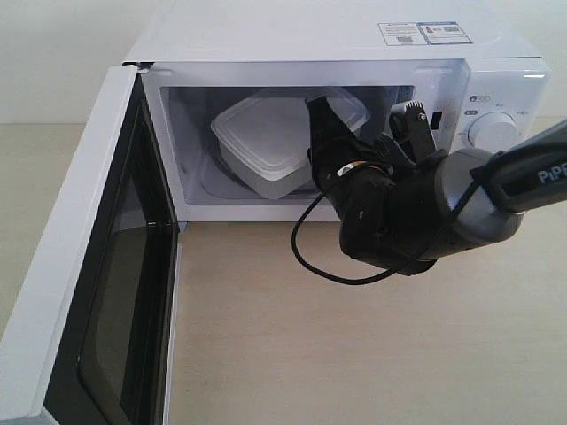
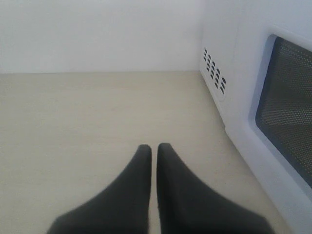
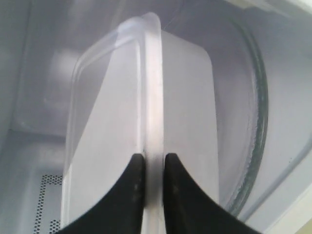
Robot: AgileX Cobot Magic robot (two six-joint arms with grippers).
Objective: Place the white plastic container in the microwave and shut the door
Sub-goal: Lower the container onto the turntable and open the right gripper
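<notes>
The white microwave point(image 1: 310, 35) stands with its door point(image 1: 89, 266) swung wide open to the left. The white plastic container point(image 1: 275, 142) is inside the cavity, tilted, over the glass turntable point(image 3: 258, 122). My right gripper point(image 1: 321, 113) reaches in through the opening. In the right wrist view its two black fingers point(image 3: 155, 161) are shut on the rim of the container point(image 3: 180, 97). My left gripper point(image 2: 154, 148) is shut on nothing, low over the table beside the door's outer face point(image 2: 287, 117). It does not show in the exterior view.
The light wooden table point(image 1: 354, 354) runs in front of the microwave. The dials point(image 1: 496, 131) sit on the right panel, close to my right arm. A black cable point(image 1: 306, 257) loops below the right wrist. Vent holes point(image 2: 214, 70) mark the microwave's side wall.
</notes>
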